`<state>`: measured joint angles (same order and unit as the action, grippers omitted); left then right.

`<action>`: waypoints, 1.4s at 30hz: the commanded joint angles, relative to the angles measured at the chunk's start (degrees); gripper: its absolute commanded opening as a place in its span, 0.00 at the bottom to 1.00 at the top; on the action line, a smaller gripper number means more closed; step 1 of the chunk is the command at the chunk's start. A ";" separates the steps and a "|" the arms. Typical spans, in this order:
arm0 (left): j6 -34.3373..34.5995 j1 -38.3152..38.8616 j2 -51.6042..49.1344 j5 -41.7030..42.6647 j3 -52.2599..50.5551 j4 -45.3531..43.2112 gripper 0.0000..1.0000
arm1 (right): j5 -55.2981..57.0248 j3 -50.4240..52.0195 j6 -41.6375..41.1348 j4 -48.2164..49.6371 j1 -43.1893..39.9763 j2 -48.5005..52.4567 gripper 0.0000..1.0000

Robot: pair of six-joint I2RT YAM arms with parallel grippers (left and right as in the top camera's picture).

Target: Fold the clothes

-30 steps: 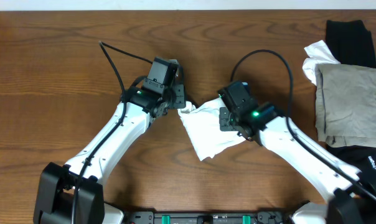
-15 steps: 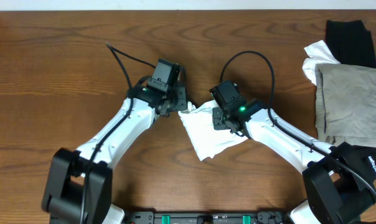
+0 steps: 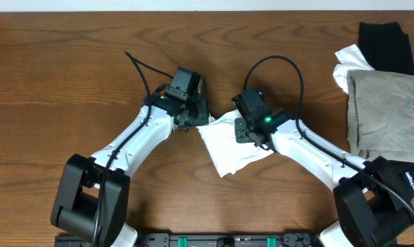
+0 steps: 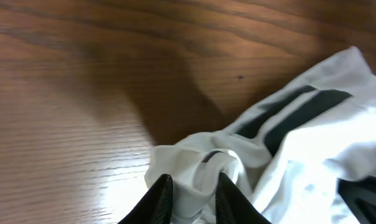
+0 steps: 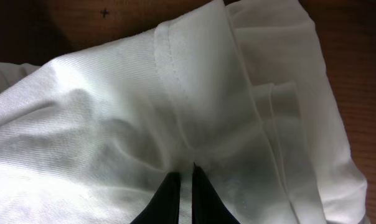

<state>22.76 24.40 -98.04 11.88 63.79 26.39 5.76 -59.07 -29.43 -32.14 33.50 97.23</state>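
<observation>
A wooden table (image 3: 56, 68), seen from above, with two white robot arms reaching in from the near edge toward its middle.

On the left, your left gripper (image 4: 191, 199) is sitting low at the left edge of the white T-shirt (image 3: 231, 147). Its fingers (image 4: 160, 199) are standing narrow, with a soft ruck of white cloth packed between them. It is looking like a pinch, but how firm it is cannot be told. If that ruck is only a loose surface fold, it is likely to slide out as soon as you are lifting or pulling. The shirt's black striped print (image 4: 287, 115) is lying just beyond it.

In the middle, the shirt is lying crumpled in a small heap, not spread flat. Any fold you are making from here is risking trapped wrinkles and a lopsided shape.

Just right of that, your right gripper (image 5: 183, 193) is pressing down on the shirt's upper right part. Its fingers are almost together, nipping thin cloth below a stitched hem (image 5: 172, 59). With so little cloth held, it could be gripping one layer or several, and a sharp tug could be pulling it free.

The two grippers are working close together. Uneven pulling could be twisting the shirt, and crossing paths could be knocking the fingers together.

At the far right, well apart, a grey-beige garment (image 3: 382, 113) and a black garment (image 3: 385, 41) are lying in a pile. A wide swing of your right arm could be disturbing them.
</observation>
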 commanded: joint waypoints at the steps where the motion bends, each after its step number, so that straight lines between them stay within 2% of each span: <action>1: 0.37 -1.01 0.92 -5.55 0.15 0.17 0.24 | 0.02 0.02 0.83 -0.35 -0.66 0.42 0.08; 11: -2.25 -2.01 6.82 -5.92 0.15 1.16 0.29 | 0.04 0.02 0.81 -0.39 -0.81 0.42 0.08; 19: 0.70 -1.99 2.27 -6.54 0.13 6.60 0.24 | 0.02 0.02 0.81 -0.57 -1.29 0.42 0.08; 28: 1.75 -1.27 -2.71 -0.72 0.13 4.15 0.24 | 0.02 0.02 0.81 -1.05 -1.29 0.42 0.08; 36: 1.70 3.34 -4.66 0.76 0.13 0.68 0.24 | 0.02 0.02 0.81 -1.07 -1.29 0.42 0.07; 42: -2.23 5.81 -6.34 0.79 0.13 0.52 0.24 | 0.02 0.02 0.81 -1.07 -1.29 0.42 0.08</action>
<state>23.20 29.69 -102.37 11.88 63.79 26.72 5.76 -59.07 -29.43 -33.17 33.45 97.23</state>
